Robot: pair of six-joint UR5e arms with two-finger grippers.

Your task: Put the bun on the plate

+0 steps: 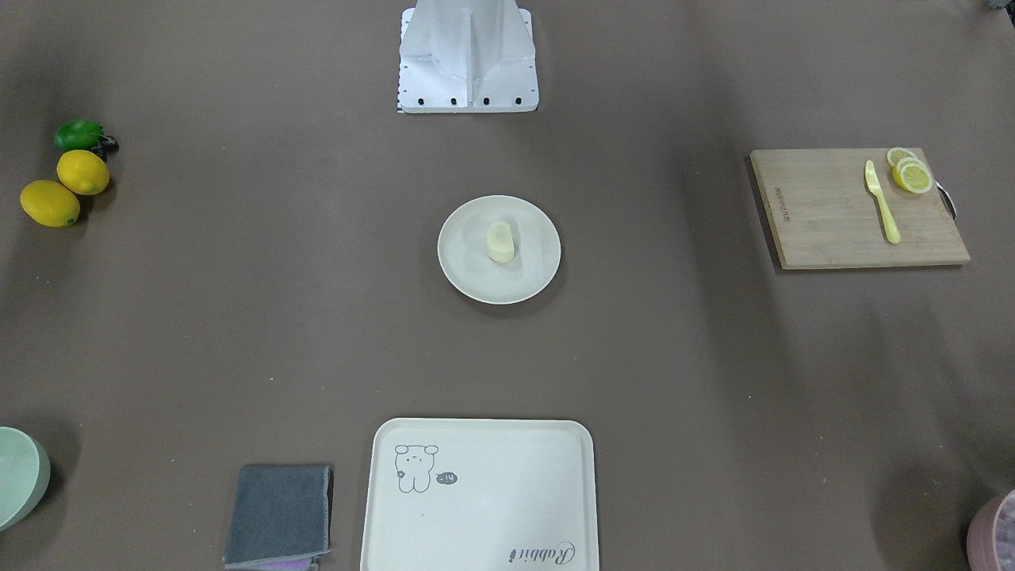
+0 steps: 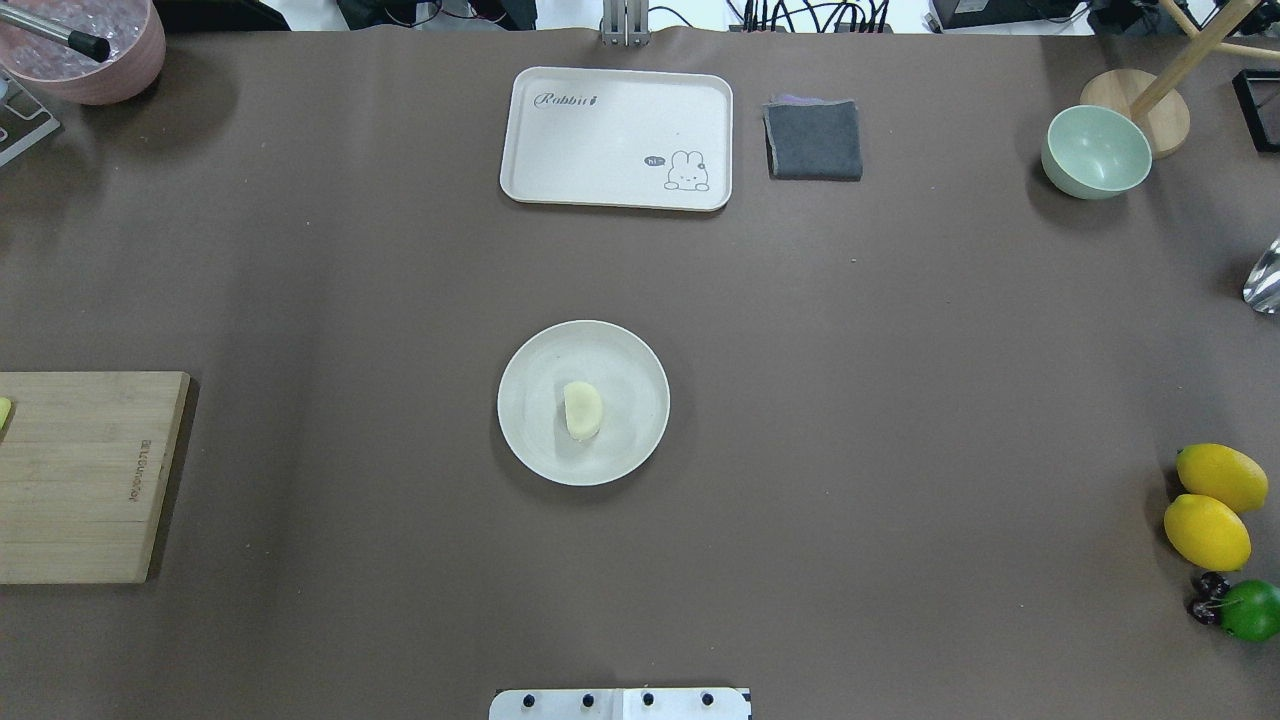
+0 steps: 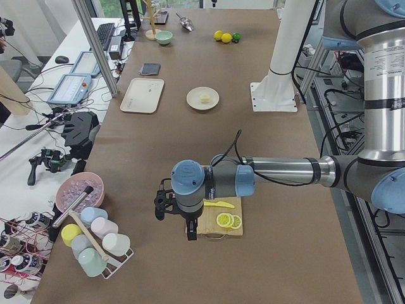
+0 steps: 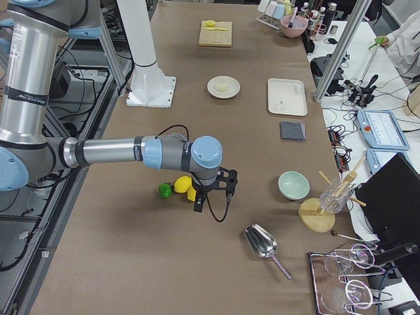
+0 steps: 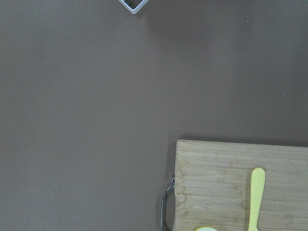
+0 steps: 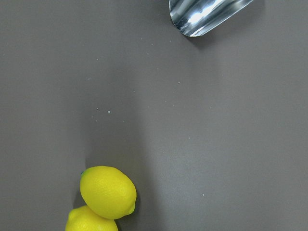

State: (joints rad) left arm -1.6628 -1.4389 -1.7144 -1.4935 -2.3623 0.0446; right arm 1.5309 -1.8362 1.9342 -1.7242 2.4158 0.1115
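The bun (image 1: 500, 241) (image 2: 582, 410), a small pale cream lump, lies near the middle of the round cream plate (image 1: 464, 274) (image 2: 530, 445) at the table's centre, with nothing touching it. My left gripper (image 3: 190, 229) shows only in the exterior left view, hanging over the end of the wooden cutting board (image 3: 223, 223), far from the plate (image 3: 193, 100). My right gripper (image 4: 197, 203) shows in the exterior right view, above the lemons (image 4: 184, 184), and just at the top edge of the exterior left view, also far from the plate (image 4: 215, 90). Whether either gripper is open or shut I cannot tell.
A rectangular cream tray (image 2: 560, 150) and a grey cloth (image 2: 813, 140) lie at the far side. A pale green bowl (image 2: 1095, 152), two lemons (image 2: 1210, 505) and a lime (image 2: 1250, 610) sit to the right. The board (image 1: 840, 214) carries a yellow knife (image 1: 882, 201) and lemon slices (image 1: 912, 174). A metal scoop (image 6: 207, 14) is near the lemons.
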